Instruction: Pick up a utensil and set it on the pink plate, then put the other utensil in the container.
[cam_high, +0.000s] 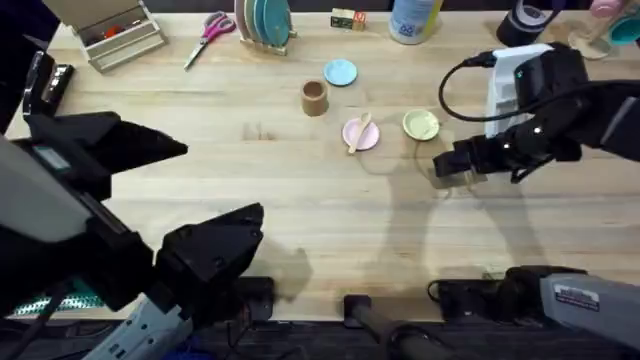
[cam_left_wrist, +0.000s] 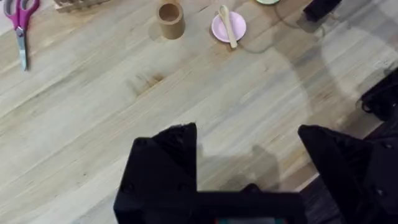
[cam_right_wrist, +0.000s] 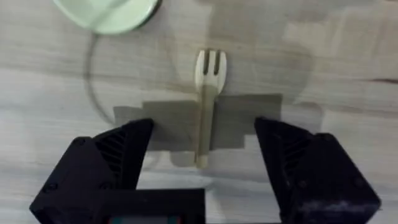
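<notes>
Overhead | spoon (cam_high: 359, 132) on pink plate (cam_high: 367, 137) | cup (cam_high: 314, 98) empty | both jaws wide, holding nothing

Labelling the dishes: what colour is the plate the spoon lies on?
Pale pink plate; the left wrist view shows it best.

Pale wooden spoon (cam_high: 360, 132) on pale pink plate (cam_high: 361, 134). Pale wooden fork (cam_right_wrist: 207, 93). Brown wooden cup (cam_high: 314, 98). Yellow-green plate (cam_high: 421, 125). Light blue plate (cam_high: 340, 72). Scissors (cam_high: 208, 35), pink-handled. Tabletop (cam_high: 300, 200): light wood grain.
</notes>
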